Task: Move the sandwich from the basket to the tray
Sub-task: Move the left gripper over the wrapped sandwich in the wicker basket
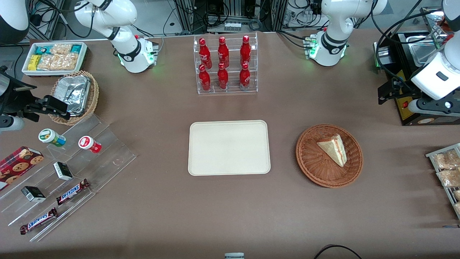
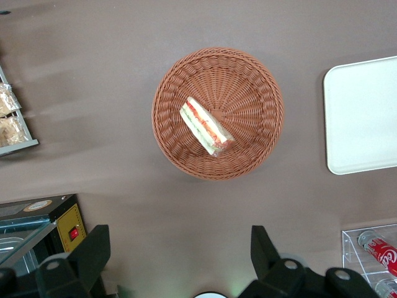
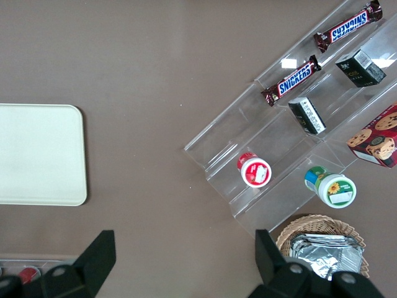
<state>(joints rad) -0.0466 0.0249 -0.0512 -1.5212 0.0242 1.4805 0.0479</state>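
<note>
The sandwich (image 1: 333, 148), a white bread wedge with red and green filling, lies in the reddish-brown wicker basket (image 1: 312, 162). The cream tray (image 1: 229, 147) lies beside the basket, toward the parked arm's end, with nothing on it. My gripper (image 1: 386, 94) hangs above the table toward the working arm's end, farther from the front camera than the basket and apart from it. In the left wrist view the sandwich (image 2: 206, 126) and basket (image 2: 248, 81) show whole, with a part of the tray (image 2: 363, 118). The gripper (image 2: 180, 248) is open and empty, its fingers (image 2: 93, 251) wide apart.
A clear rack of red bottles (image 1: 225, 64) stands farther from the front camera than the tray. A black appliance (image 1: 413, 108) sits below my gripper. A wire rack of snack packets (image 1: 445, 169) is at the working arm's end. A stepped acrylic display (image 1: 72, 172) and foil basket (image 1: 75, 93) are at the parked arm's end.
</note>
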